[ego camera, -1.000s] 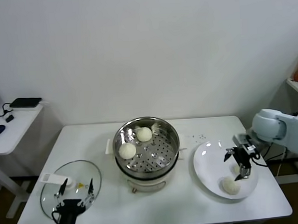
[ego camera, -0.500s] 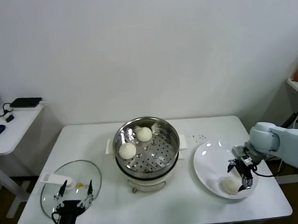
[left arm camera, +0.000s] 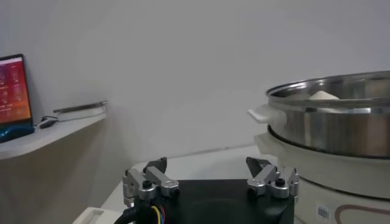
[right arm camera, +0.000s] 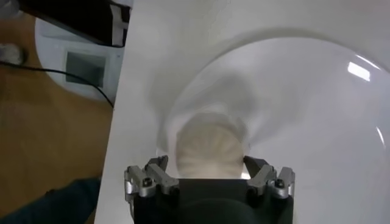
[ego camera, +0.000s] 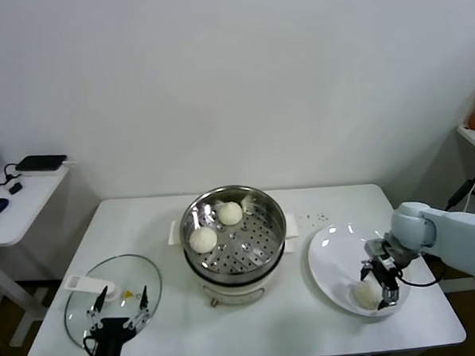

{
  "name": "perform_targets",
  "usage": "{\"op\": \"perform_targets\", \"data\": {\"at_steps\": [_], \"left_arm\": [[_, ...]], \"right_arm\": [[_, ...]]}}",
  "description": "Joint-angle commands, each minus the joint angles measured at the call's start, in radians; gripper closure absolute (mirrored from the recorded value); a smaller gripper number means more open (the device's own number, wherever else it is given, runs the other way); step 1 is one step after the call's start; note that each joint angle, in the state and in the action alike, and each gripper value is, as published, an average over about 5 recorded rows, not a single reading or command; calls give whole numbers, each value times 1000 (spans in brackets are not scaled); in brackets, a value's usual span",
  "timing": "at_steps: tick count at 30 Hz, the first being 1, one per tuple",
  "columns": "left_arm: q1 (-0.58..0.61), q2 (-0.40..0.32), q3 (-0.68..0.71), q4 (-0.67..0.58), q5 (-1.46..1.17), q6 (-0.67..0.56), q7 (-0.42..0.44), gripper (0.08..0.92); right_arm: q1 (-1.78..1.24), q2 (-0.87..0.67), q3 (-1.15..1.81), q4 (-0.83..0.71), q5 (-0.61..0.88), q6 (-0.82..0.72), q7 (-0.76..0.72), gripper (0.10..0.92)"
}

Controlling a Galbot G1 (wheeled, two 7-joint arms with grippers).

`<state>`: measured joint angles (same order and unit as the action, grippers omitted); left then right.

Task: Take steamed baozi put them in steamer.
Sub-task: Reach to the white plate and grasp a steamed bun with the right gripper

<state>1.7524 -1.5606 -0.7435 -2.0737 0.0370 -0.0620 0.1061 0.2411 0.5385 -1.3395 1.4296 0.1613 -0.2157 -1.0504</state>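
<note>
Plain white wall behind, white counter (ego camera: 253, 325) below, steamer (ego camera: 234, 230) standing at mid-counter as the anchor for everything else. Inside the steamer, two steamed baozi (ego camera: 202, 240) resting on the perforated tray, one toward the left rim, the other (ego camera: 230, 213) nearer the back, set apart, leaving the tray's front and right bare for more. To the right of the steamer, a white plate (ego camera: 329, 257) serving as the supply spot, carrying one visible baozi (ego camera: 365, 293) near its front edge. Right gripper (ego camera: 384, 288) lowered over that plate baozi, jaws spread wide and straddling it, bun (right arm camera: 210, 146) sitting between the fingers (right arm camera: 149, 178) in the right wrist view but not yet squeezed; likely positioned so for a closing pinch across the bun's widest part. Soft dough, so probably calling for a gentle close. To the left front of the steamer, a glass lid (ego camera: 108, 296) lying flat, off the pot to keep the tray reachable. Left gripper (ego camera: 117, 308) parked well above the counter, pointing nearly level, fingers released, holding nothing, idle beside the steamer wall (left arm camera: 341, 122).
</note>
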Motion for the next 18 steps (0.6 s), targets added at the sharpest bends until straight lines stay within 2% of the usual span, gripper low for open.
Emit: {"op": "perform_targets", "data": {"at_steps": [1, 13, 18], "left_arm": [[0, 0, 0, 3, -1, -1, 0, 177], [1, -1, 1, 1, 0, -1, -1, 177], [3, -1, 1, 0, 0, -1, -1, 177]], "right_arm": [[-24, 10, 14, -13, -9, 1, 2, 203], [-39, 15, 33, -18, -14, 1, 1, 203], [-40, 14, 40, -17, -12, 1, 2, 248]]}}
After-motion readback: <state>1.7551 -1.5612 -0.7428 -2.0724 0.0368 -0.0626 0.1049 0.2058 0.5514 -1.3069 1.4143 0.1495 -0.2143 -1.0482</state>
